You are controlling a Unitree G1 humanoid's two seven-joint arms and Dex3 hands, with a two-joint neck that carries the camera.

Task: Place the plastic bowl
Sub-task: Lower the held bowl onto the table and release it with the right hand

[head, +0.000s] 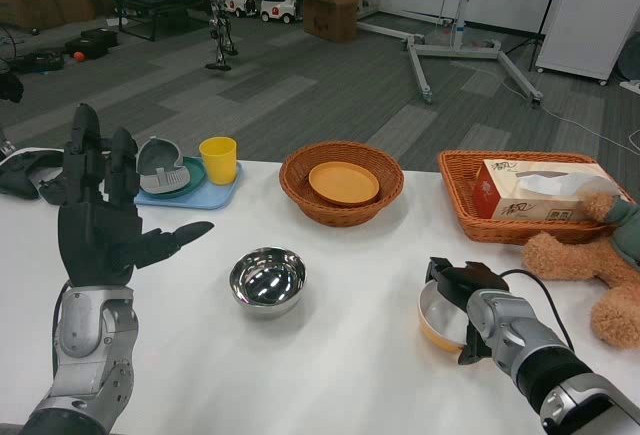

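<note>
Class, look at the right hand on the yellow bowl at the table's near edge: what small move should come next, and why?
Probably open the right hand to let go of the yellow bowl. The right hand still grips its rim and it lies tilted on the surface. The left hand waits, raised and open.

My worktop (340,355) is white. Beside the shiny silver steel bowl (267,281), my black right hand (462,290) holds a yellow-orange plastic bowl (436,327). Behind the steel bowl stand a brown wicker basket (341,181) with an orange plate (344,182), a yellow cup (218,159) and a light blue tray (205,196).
</note>
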